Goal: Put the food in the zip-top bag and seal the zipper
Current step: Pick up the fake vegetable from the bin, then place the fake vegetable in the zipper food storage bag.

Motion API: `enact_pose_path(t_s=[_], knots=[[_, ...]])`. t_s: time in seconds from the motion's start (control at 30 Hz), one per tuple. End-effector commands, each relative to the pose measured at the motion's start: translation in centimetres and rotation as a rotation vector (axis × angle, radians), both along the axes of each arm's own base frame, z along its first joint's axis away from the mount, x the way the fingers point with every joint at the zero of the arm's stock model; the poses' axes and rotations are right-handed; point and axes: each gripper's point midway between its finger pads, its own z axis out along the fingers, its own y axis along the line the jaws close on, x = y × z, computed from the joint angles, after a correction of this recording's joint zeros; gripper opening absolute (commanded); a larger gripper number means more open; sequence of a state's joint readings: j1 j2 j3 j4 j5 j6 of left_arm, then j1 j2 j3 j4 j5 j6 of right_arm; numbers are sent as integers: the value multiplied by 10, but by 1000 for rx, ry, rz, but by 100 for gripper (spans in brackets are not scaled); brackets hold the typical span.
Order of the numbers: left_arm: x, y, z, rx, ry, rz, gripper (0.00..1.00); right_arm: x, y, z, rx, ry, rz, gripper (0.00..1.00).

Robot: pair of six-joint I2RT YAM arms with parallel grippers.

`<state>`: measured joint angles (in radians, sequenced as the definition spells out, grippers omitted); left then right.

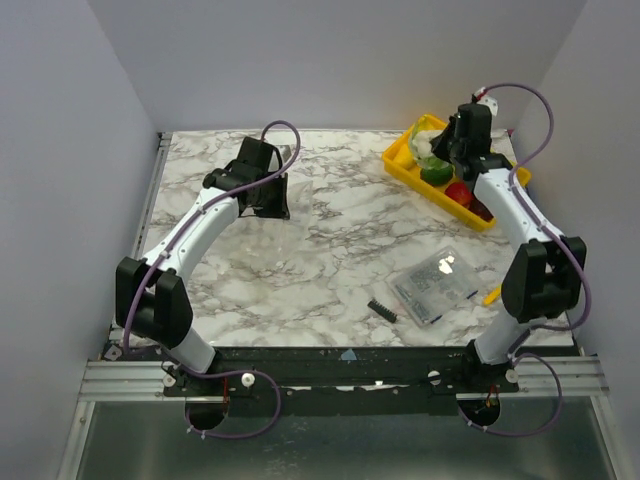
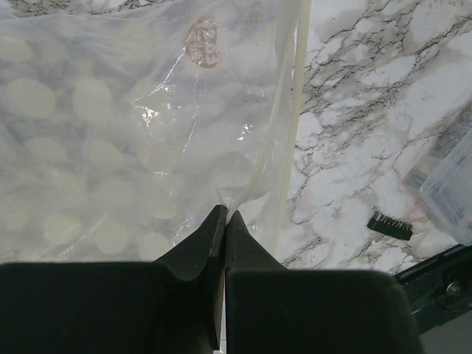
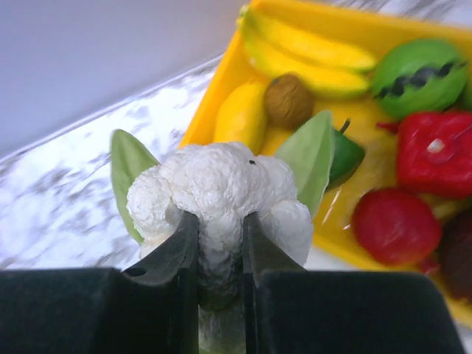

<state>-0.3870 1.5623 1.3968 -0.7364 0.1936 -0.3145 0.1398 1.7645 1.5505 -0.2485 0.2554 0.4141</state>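
- The right pincer [image 3: 217, 225] is clenched on a white cauliflower [image 3: 221, 184], its jaws biting into the stalk side with the green leaves fanning out on either side.
- It holds the cauliflower at the left edge of the yellow tray [image 3: 354, 18], which sits at the far right of the table [image 1: 330, 240]. I cannot tell whether the piece is clear of the tray floor.
- Just beyond it the rest of the food lies in the tray: a banana [image 3: 310, 51] along the far wall, a brown kiwi [image 3: 287, 99] beside a yellow fruit, a green ball [image 3: 419, 74] and red pieces [image 3: 435, 151] towards the right.
- The left pincer [image 2: 225, 215] is squeezed tight on the near edge of the bag [image 2: 133, 133], with film pinched between the tips.
- The bag spreads away from it over the marble on the left side of the table, well apart from the tray. It is hard to make out from above.
- The zipper [image 2: 295, 96] runs along the bag's right edge. I cannot tell whether the mouth stands open.
- Nothing coloured shows through the film, only pale round spots, so I judge that no food is in yet.
- The task looks barely begun: one piece is gripped, it and all the others must go across and in, and the sealing is yet to come.
- A packet [image 1: 435, 283] of dark parts and a black ridged piece [image 1: 381, 309] lie near the right arm, untouched.
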Motion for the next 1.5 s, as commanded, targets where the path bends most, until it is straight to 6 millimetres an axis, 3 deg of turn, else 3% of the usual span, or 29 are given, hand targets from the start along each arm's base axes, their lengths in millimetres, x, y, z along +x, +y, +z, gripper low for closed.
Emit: enact_pose_path(t_s=[0.0, 0.2, 0.4, 0.5, 0.6, 0.77, 1.03, 1.3, 1.47], knots=[[6, -11, 1, -92, 43, -6, 0, -48, 69, -11, 379, 19, 241, 1], [3, -19, -4, -129, 85, -33, 0, -103, 149, 18, 799, -91, 580, 1], [1, -24, 1, -164, 80, -48, 0, -151, 228, 21, 877, -83, 787, 1], [0, -26, 3, -175, 81, -57, 0, -172, 250, 29, 950, -158, 881, 1], [0, -26, 5, -181, 78, -61, 0, -181, 272, 19, 969, -164, 923, 1], [-2, -26, 9, -186, 63, -66, 0, -187, 284, 3, 1037, -202, 932, 1], [-3, -24, 24, -232, 30, -72, 0, -190, 282, -50, 1030, -176, 887, 1], [-12, -35, 29, -298, 47, -126, 0, -188, 279, -90, 915, -133, 866, 1], [-16, -40, 25, -314, 71, -150, 0, -182, 279, -96, 746, -122, 845, 1]])
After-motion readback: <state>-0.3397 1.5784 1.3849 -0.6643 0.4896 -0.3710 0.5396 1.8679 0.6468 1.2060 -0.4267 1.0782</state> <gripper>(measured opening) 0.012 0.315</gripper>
